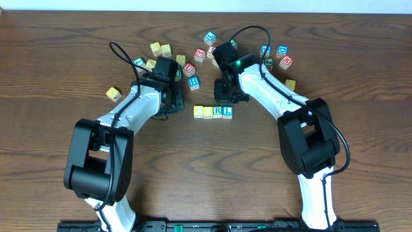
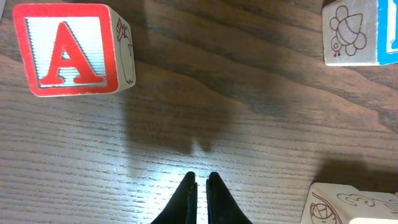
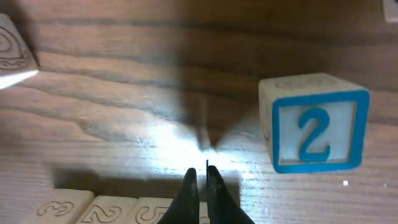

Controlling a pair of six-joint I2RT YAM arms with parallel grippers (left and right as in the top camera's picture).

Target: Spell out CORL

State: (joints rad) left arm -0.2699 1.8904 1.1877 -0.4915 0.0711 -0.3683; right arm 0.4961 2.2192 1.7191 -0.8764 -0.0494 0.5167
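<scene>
Four letter blocks stand in a row (image 1: pixel 213 111) at the table's middle: two yellow ones, a green R (image 1: pixel 217 111) and a blue L (image 1: pixel 227 111). In the right wrist view the row's back sides lie along the bottom edge, just below my right gripper (image 3: pixel 200 174), which is shut and empty. In the overhead view the right gripper (image 1: pixel 226 98) is just behind the row. My left gripper (image 1: pixel 178 104) is left of the row. It is shut and empty over bare wood (image 2: pixel 199 180).
A red A block (image 2: pixel 68 50) and a block with a turtle picture (image 2: pixel 354 34) lie ahead of the left gripper, and another block (image 2: pixel 348 205) lies at its right. A blue 2 block (image 3: pixel 314 124) stands right of the right gripper. Several loose blocks (image 1: pixel 193 82) are scattered behind.
</scene>
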